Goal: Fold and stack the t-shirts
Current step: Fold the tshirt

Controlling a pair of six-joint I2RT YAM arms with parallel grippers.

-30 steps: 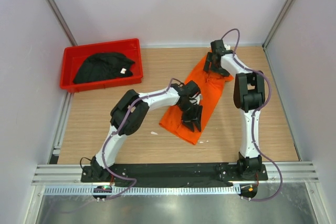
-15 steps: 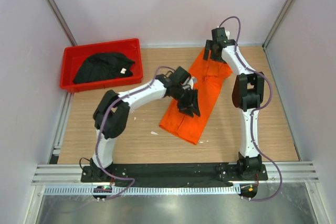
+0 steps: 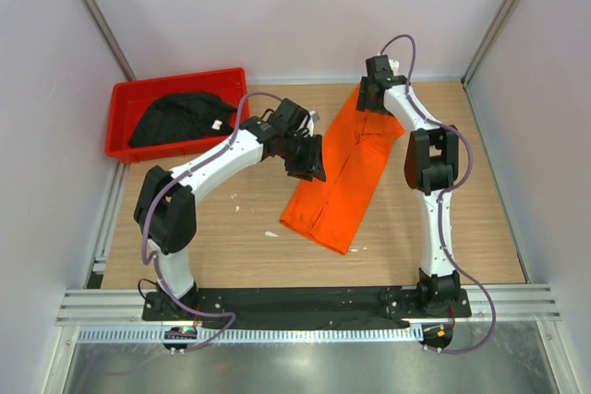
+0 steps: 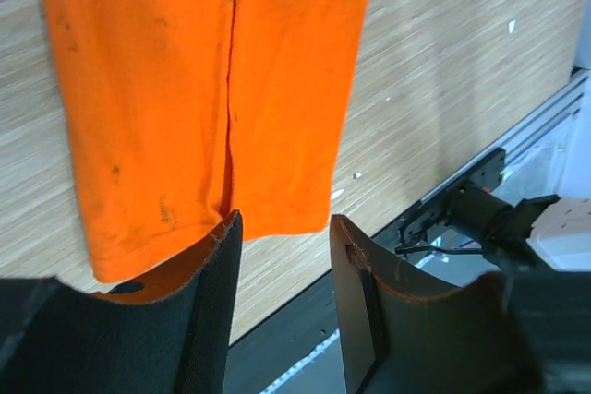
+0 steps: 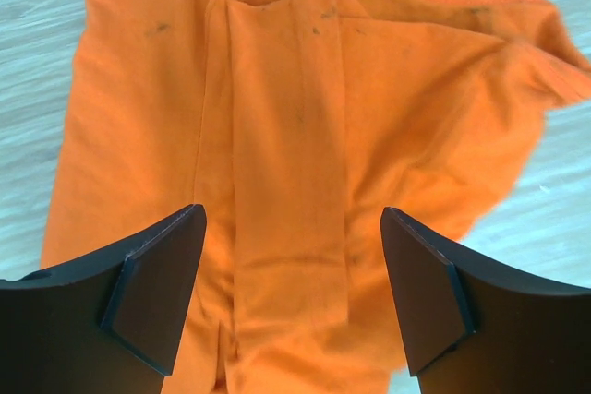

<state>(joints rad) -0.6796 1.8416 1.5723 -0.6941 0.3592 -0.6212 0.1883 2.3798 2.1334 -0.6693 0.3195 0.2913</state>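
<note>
Shirts show together only from overhead: the orange t-shirt (image 3: pixel 346 173) lies folded into a long strip on the table (image 3: pixel 231 219); the black t-shirt (image 3: pixel 180 117) sits bundled in the red bin (image 3: pixel 180 77) at far left. Wrist views settle the jaws: the left gripper (image 3: pixel 309 161), at the strip's left edge, stands part open and empty; the right gripper (image 3: pixel 369 99), over its far end, gapes wide, holding nothing.

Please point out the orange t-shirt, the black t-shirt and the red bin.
orange t-shirt (image 3: pixel 349 182): top view, middle of the folded cloth.
black t-shirt (image 3: pixel 180 120): top view, centre of the crumpled heap.
red bin (image 3: pixel 246 103): top view, right wall.
</note>
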